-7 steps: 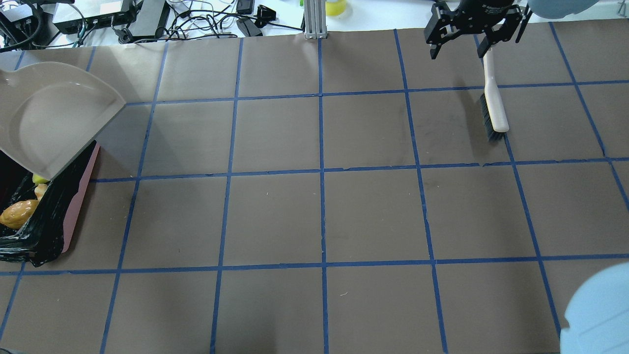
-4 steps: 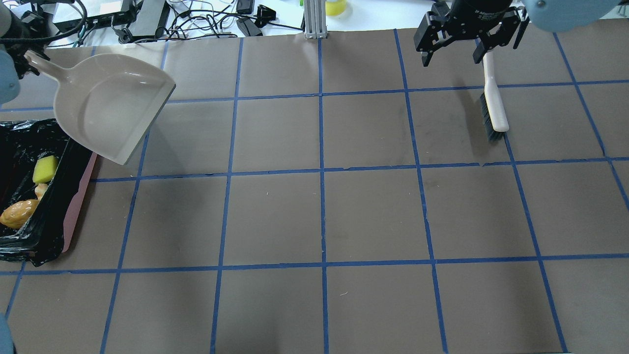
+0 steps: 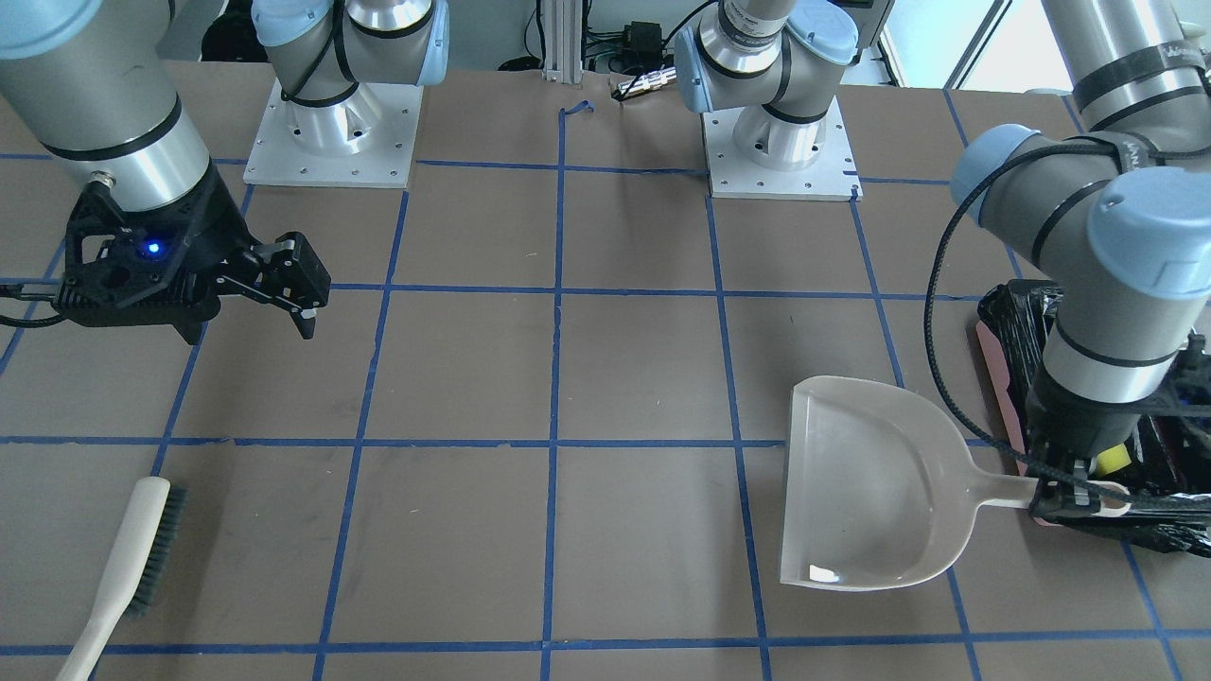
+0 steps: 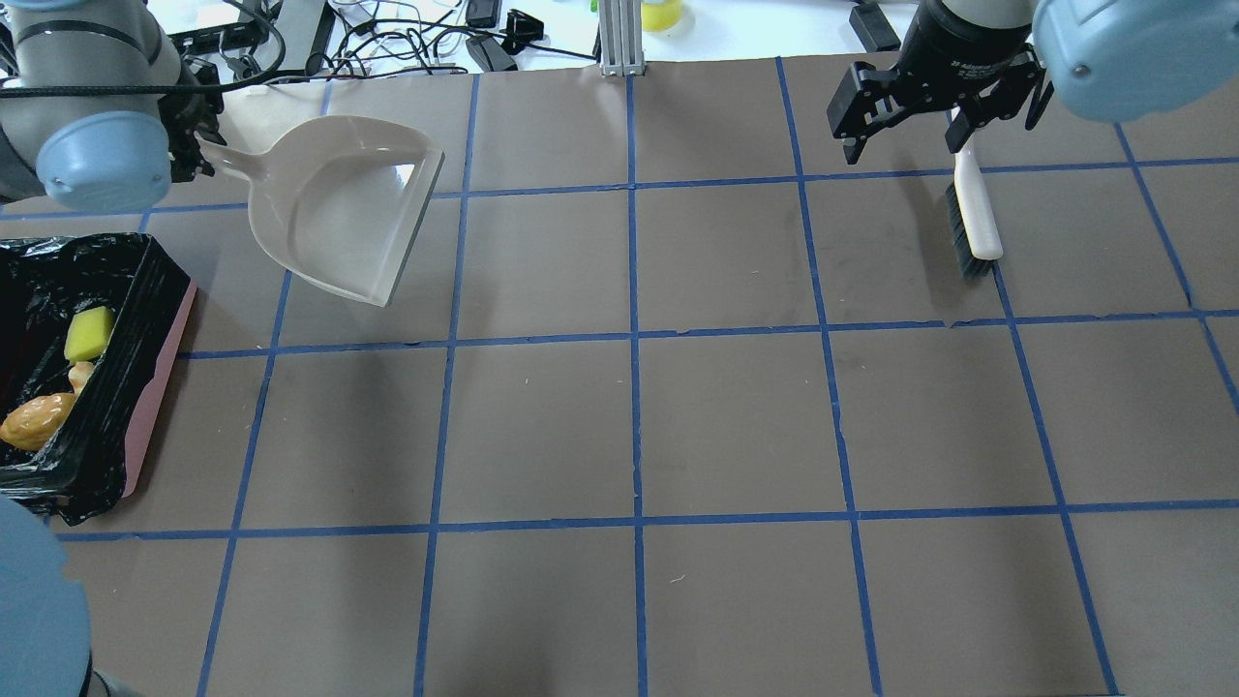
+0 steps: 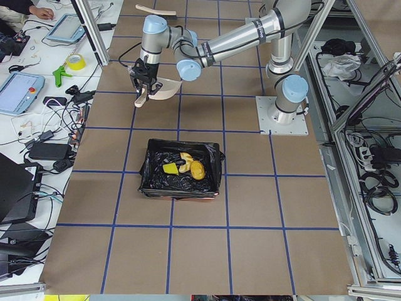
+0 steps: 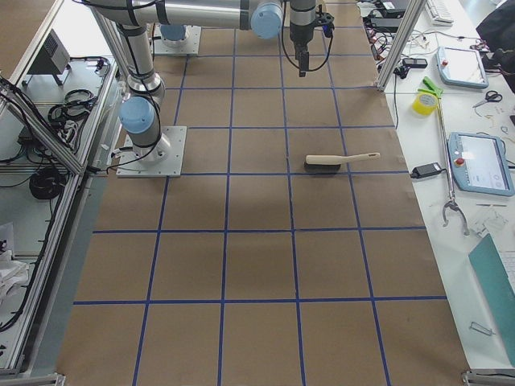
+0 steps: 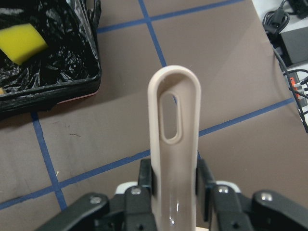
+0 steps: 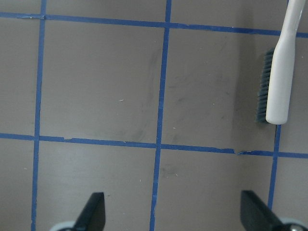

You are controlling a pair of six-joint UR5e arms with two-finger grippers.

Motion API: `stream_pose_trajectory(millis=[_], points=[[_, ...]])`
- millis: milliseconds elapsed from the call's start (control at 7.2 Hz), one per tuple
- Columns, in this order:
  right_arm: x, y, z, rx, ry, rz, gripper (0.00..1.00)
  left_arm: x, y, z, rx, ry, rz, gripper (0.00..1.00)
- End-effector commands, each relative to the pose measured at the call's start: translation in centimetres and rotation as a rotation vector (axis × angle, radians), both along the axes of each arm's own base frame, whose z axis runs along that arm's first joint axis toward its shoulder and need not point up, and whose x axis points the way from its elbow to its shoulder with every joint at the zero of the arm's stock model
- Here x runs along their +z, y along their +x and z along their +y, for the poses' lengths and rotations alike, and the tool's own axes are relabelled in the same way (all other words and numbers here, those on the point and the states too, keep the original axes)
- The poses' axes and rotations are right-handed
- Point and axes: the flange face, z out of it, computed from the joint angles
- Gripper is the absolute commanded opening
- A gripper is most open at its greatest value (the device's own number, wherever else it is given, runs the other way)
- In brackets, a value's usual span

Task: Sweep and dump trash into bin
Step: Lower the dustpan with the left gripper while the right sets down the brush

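Note:
The bin (image 4: 145, 407), a pink box lined with a black bag, stands at the table's left edge. In it lie the yellow sponge wedge (image 4: 89, 332), the cream slice (image 4: 80, 374) and the golden-brown lump (image 4: 34, 421). My left gripper (image 4: 198, 147) is shut on the handle (image 7: 173, 159) of the empty beige dustpan (image 4: 339, 208), held above the table right of and beyond the bin. My right gripper (image 4: 905, 106) is open and empty, hovering to the left of the brush (image 4: 971, 208).
The brush lies flat on the table at the far right, and also shows in the front view (image 3: 128, 558) and the right wrist view (image 8: 279, 72). Cables and boxes (image 4: 290, 39) sit beyond the table's far edge. A metal post (image 4: 619, 39) stands at the far middle.
My left arm has carried the dustpan from over the bin to the right, uncovering the sponge. My right gripper has shifted slightly beside the brush, still open.

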Motion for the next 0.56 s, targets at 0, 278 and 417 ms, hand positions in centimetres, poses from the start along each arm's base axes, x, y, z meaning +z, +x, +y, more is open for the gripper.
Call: stream_pose_trajectory(millis=[0,278,417], points=[[0.0,0.1,0.2,0.008,0.001,-0.010,1.00,-4.8,-1.7,-1.7,0.033,0.042,0.032,0.00],[-0.2,0.2,0.2,0.007,0.003,-0.017,1.00,-7.4,-2.5,-2.6,0.067,0.063,0.050,0.00],[-0.2,0.2,0.2,0.007,0.003,-0.017,1.00,-8.4,-3.1,-3.1,0.056,0.058,0.050,0.00]])
